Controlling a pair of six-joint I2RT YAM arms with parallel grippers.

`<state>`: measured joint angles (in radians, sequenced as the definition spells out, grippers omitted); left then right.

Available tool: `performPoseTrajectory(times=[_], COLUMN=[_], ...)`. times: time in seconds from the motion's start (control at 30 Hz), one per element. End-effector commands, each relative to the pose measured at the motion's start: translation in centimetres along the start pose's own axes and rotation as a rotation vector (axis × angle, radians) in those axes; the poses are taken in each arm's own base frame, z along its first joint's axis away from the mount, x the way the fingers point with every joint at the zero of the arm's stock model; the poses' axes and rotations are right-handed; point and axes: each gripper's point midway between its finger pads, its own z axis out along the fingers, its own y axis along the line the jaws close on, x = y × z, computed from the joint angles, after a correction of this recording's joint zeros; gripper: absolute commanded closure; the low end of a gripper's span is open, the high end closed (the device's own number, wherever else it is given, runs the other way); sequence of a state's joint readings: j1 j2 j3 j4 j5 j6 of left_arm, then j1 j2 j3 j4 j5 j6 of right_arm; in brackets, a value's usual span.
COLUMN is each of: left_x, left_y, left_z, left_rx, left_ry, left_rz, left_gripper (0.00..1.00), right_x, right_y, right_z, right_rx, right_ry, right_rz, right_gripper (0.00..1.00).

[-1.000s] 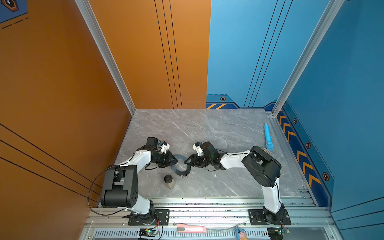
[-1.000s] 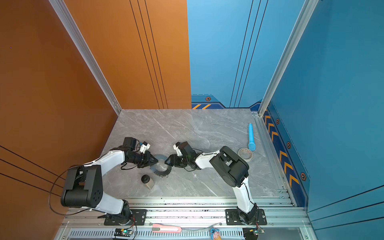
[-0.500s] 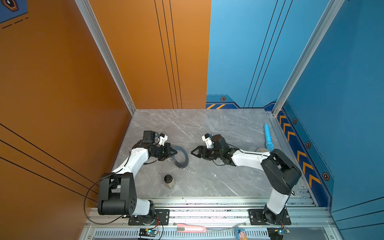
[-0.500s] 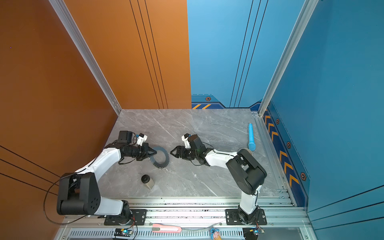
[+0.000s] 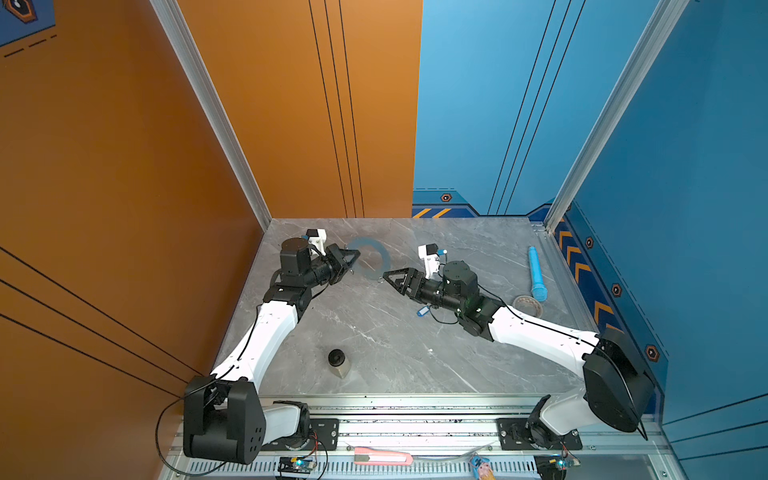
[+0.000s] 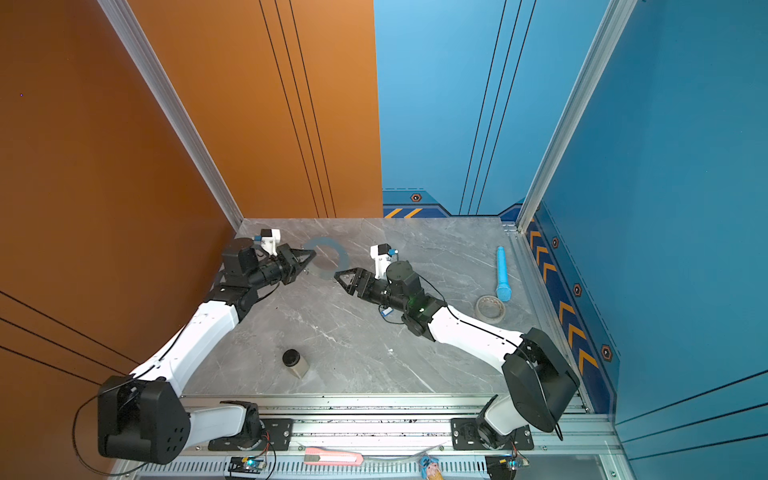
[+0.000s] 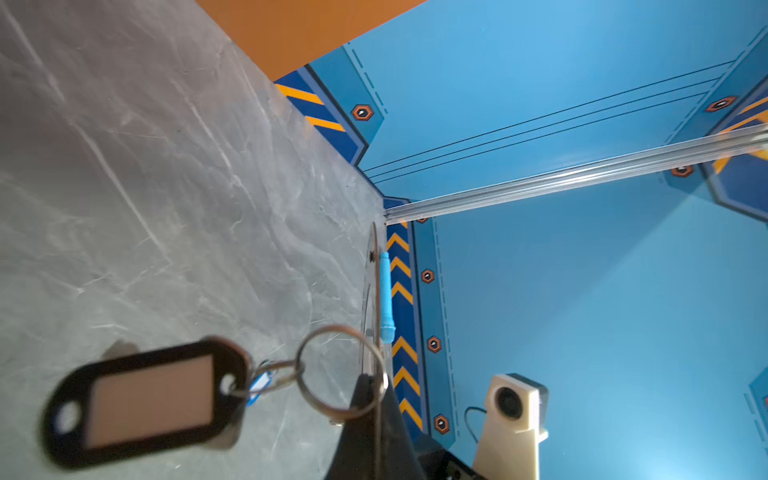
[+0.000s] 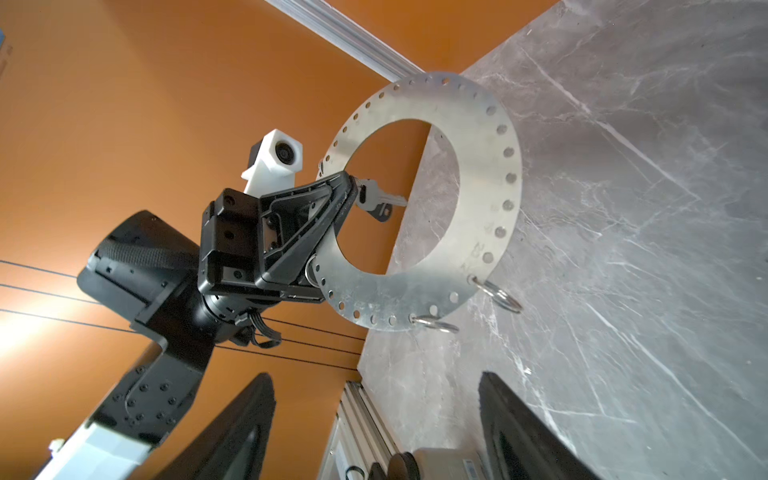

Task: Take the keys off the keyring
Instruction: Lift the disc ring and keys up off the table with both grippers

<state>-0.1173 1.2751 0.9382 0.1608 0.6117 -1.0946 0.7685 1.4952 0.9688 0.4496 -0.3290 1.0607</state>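
Note:
The keyring (image 5: 383, 262) is a flat metal annulus with small holes round its rim, held up above the table at the back left. My left gripper (image 5: 354, 254) is shut on its rim, as the right wrist view shows (image 8: 347, 189). A black key (image 7: 141, 399), a tag with a pale label window, hangs from a wire loop (image 7: 340, 370) on the keyring's rim. A blue key (image 5: 422, 311) lies on the table under my right arm. My right gripper (image 5: 386, 276) is open and empty, just right of the keyring and clear of it. Two bare wire loops (image 8: 432, 324) hang from the rim.
A blue cylinder (image 5: 536, 274) and a beige tape roll (image 5: 528, 305) lie near the right wall. A small black-capped container (image 5: 337, 361) stands at the front left. A pink tool (image 5: 382, 457) rests on the front rail. The orange wall is close behind my left arm.
Both grippers met at the keyring near the front middle. My left gripper has carried it up and back. My right gripper has opened and drawn away.

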Motion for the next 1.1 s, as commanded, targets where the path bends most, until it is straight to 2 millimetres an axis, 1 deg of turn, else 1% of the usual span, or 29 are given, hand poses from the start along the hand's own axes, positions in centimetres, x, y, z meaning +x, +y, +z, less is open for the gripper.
performPoseTrajectory(times=[0.0, 0.13, 0.27, 0.3, 0.4, 0.5, 0.6, 0.7, 0.73, 0.83, 0.93, 1.0, 1.07], left_x=[-2.0, -1.6, -1.4, -1.4, -1.5, -1.4, -1.5, -1.7, -1.8, -1.9, -2.2, -2.4, -2.5], left_y=[-6.3, -7.9, -8.7, -9.0, -9.2, -8.9, -8.8, -8.8, -8.8, -8.8, -8.2, -7.9, -7.8], left_z=[-0.9, -1.1, -1.3, -1.4, -1.8, -1.9, -1.8, -1.7, -1.7, -1.5, -1.6, -1.6, -1.7], left_rx=[0.156, 0.189, 0.218, 0.225, 0.235, 0.234, 0.246, 0.261, 0.266, 0.273, 0.269, 0.265, 0.265], left_ry=[-0.112, -0.145, -0.175, -0.183, -0.206, -0.209, -0.215, -0.217, -0.219, -0.219, -0.231, -0.236, -0.237], left_rz=[0.006, 0.002, -0.018, -0.018, -0.023, -0.027, -0.038, -0.05, -0.052, -0.062, -0.073, -0.074, -0.069], left_gripper=[1.0, 1.0, 1.0, 1.0, 1.0, 1.0, 1.0, 1.0, 1.0, 1.0, 1.0, 1.0, 0.96], right_x=[-1.6, -2.1, -4.0, -4.4, -5.4, -6.5, -6.7, -6.9, -7.1, -7.7, -7.8, -8.2, -8.5], right_y=[1.9, 3.8, 5.4, 6.1, 7.2, 8.1, 8.8, 8.9, 9.0, 9.4, 9.9, 9.7, 9.7], right_z=[0.1, 0.8, 1.4, 1.6, 1.9, 1.7, 2.3, 2.9, 2.9, 3.0, 3.1, 3.1, 2.9], right_rx=[-0.067, -0.134, -0.237, -0.267, -0.308, -0.355, -0.37, -0.384, -0.394, -0.418, -0.431, -0.429, -0.435], right_ry=[-0.085, -0.119, -0.219, -0.237, -0.278, -0.327, -0.327, -0.334, -0.345, -0.358, -0.356, -0.369, -0.376], right_rz=[0.07, 0.107, 0.181, 0.193, 0.212, 0.234, 0.233, 0.246, 0.256, 0.256, 0.25, 0.25, 0.251], right_gripper=[0.23, 0.28, 0.37, 0.39, 0.49, 0.56, 0.66, 0.78, 0.8, 0.83, 0.91, 0.95, 0.99])
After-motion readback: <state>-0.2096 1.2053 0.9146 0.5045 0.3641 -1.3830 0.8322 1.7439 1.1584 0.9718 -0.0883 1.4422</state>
